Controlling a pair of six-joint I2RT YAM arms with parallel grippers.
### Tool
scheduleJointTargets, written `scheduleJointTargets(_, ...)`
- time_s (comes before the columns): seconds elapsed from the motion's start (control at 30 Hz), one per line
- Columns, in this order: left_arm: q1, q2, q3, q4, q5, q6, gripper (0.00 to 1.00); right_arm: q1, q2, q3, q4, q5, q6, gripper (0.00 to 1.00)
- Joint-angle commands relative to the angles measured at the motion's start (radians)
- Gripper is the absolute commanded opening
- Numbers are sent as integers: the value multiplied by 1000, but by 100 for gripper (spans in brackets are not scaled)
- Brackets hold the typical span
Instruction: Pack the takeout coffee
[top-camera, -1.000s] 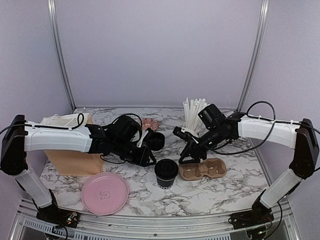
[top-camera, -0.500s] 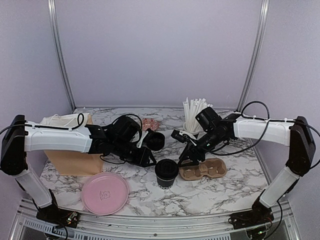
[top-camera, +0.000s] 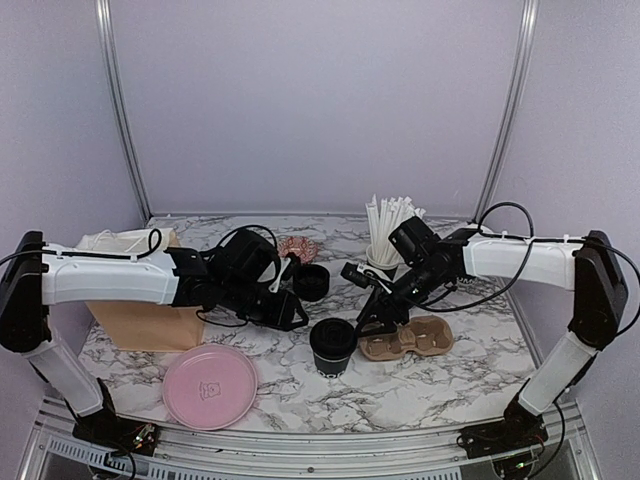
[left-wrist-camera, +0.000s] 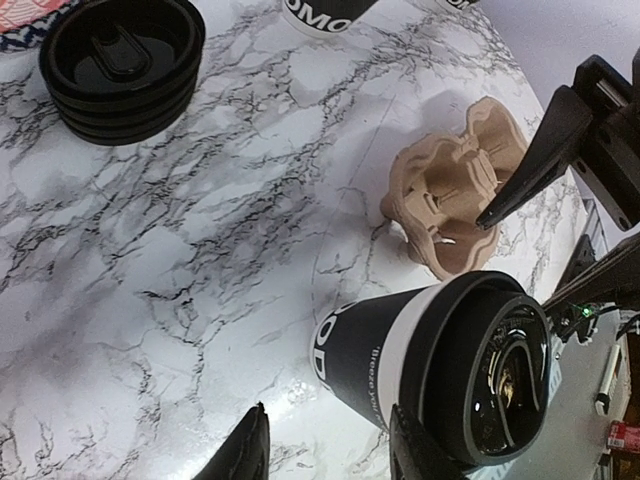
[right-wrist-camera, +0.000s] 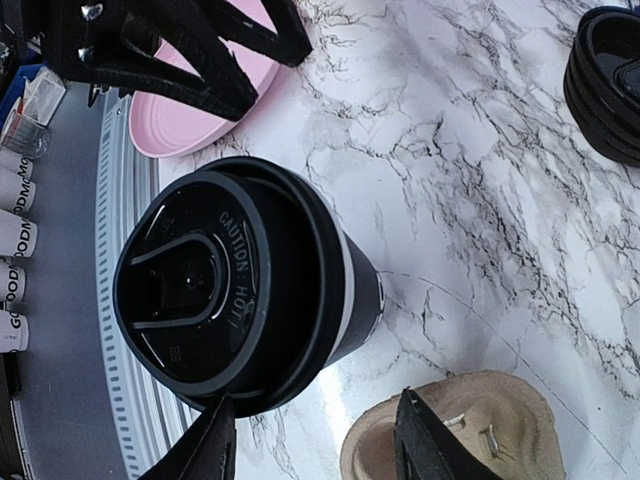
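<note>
Starting on the left: the left gripper (left-wrist-camera: 330, 455) is hanging low over the marble table (top-camera: 450, 385), jaws parted with nothing between them, fingertips just left of the cup. Far of it, a stack of spare lids (top-camera: 312, 283) is sitting on its own.

In the middle, the cup (top-camera: 332, 345) is standing on the table between the two grippers, near of the lid stack and just left of the carrier (top-camera: 405, 340). I cannot tell whether cup and carrier are touching. It is standing upright with its long axis vertical, base down and its black lid (right-wrist-camera: 190, 280) facing up. A pale band is showing under the lid, so I cannot say it is pressed fully home.

As for handling, I'm reading this as a light paper cup with thin walls that will buckle under a hard squeeze. With the lid on, there is no telling if it is filled. The lid looks like smooth plastic, likely to slip or pop off, so it is a poor place to lift from. The better hold is around the body below the lid, squeezing gently and keeping it vertical.

On the right, the right gripper (right-wrist-camera: 315, 445) is also open and empty, fingertips close beside the cup, over the carrier's left end.
</note>
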Motion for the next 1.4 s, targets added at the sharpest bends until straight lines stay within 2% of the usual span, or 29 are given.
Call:
scheduleJointTargets(0.0,-4,-67,-2,-43,-57,-22,41,-7,10,33,-8,-22,-6,52)
scheduleJointTargets(0.23,-20,-61,-10,1,56,-26,42,-6,9,37,-8,-22,-5,53)
scheduleJointTargets(0.97,-27,77,-13,26,83,-7,38,-6,38,39,-10,-16,-2,55)
scheduleJointTargets(1.37,-28,89,-36,26,87,-14,37,-2,134,31,-41,123,5,54)
